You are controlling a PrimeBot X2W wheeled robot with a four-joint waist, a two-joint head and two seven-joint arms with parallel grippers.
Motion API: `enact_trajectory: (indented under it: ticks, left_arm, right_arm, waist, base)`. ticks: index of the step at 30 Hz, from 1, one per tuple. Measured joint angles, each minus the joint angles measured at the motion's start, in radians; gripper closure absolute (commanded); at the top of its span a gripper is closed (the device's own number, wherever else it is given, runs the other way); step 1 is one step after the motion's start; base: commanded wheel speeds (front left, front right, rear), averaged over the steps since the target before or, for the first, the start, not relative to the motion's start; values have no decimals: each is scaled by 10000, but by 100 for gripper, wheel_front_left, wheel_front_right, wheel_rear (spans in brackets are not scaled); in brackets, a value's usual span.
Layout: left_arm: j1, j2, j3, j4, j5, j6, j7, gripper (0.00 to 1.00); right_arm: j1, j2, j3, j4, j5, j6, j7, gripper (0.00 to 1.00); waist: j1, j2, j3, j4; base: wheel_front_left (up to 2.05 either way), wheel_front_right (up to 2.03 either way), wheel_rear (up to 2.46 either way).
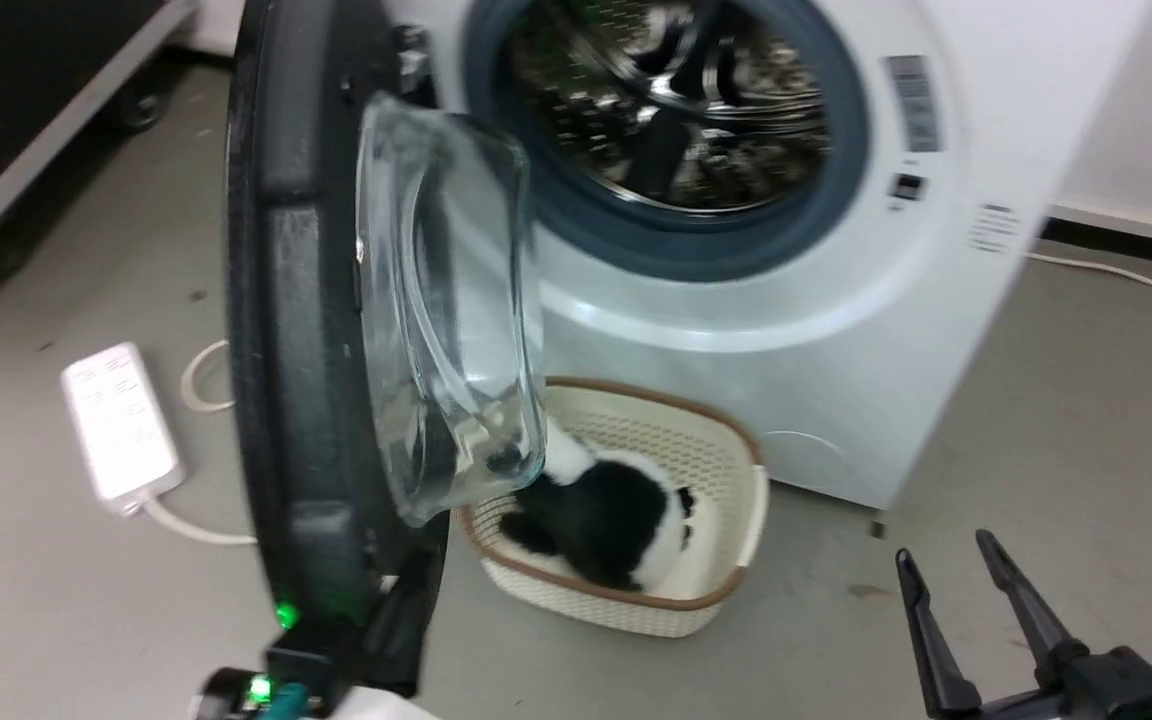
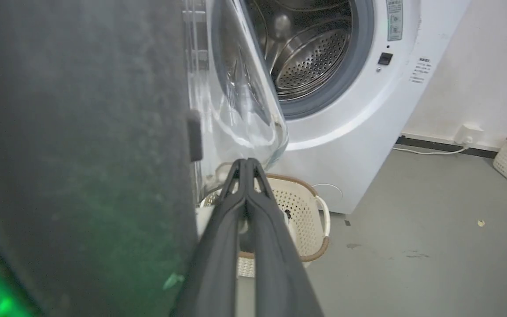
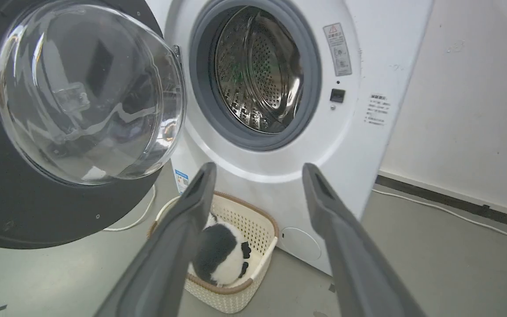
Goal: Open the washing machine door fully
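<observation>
Washing machine door (image 1: pixel 286 300) stands swung out on its left-side hinge, approx square to the white machine front. Head view sees it edge-on, w/ glass bowl (image 1: pixel 446 300) bulging toward the drum (image 1: pixel 676 90) opening.

Left gripper (image 2: pixel 245 164): fingers (image 2: pixel 218 246) pressed tight together, nothing btwn them. They run up just beside the door's black rim at its lower edge; can't tell if they touch it. Tips reach the btm of the glass bowl, above the basket (image 2: pixel 299 200).

Right gripper (image 1: pixel 943 548): fingers spread wide, holding nothing, touching nothing. It sits low at right over the floor, well apart from the door. In right wrist view its fingers (image 3: pixel 170 246) frame the basket w/ a b&w plush toy (image 3: pixel 218 257) inside. Basket sits on the floor just in front of the machine, below the door.

White power strip (image 1: pixel 121 420) lies on the floor left of the door.
</observation>
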Motion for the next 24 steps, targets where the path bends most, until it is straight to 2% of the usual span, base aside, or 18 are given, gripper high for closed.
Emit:
enact_trajectory:
  ticks: [7,12,15,18,21,24]
  left_arm:
    - [-41,303,1011,6,-556,336,-155,100]
    - [-535,882,1755,226,-851,378,-230,100]
    - [-1024,1220,2121,529,-1057,353,-178,100]
    - [-1496,1430,2533,1103,-1695,142,155,100]
    - [-2210,2151,2980,2008,-1860,-36,199,100]
    - [-2638,2487,3262,2527,-2036,-169,125,100]
  right_arm:
    - [-312,4,69,251,-75,0,0,0]
    - [-663,10,199,330,-399,0,0,0]
    - [-878,10,267,326,-660,0,0,0]
    - [-1077,12,288,293,-871,0,29,0]
    - [-1255,15,412,244,-1131,0,253,0]
    - [-1281,21,506,173,-1191,0,341,0]
  waist:
    - [1,0,243,1075]
    - [1,0,713,1552]
    - [1,-1,1077,1668]
    - [2,0,1451,1672]
    - [2,0,1923,1536]
    - [2,0,2145,1422]
  base:
    - [0,0,0]
    - [0,0,0]
    - [0,0,0]
    - [0,0,0]
    - [0,0,0]
    - [0,0,0]
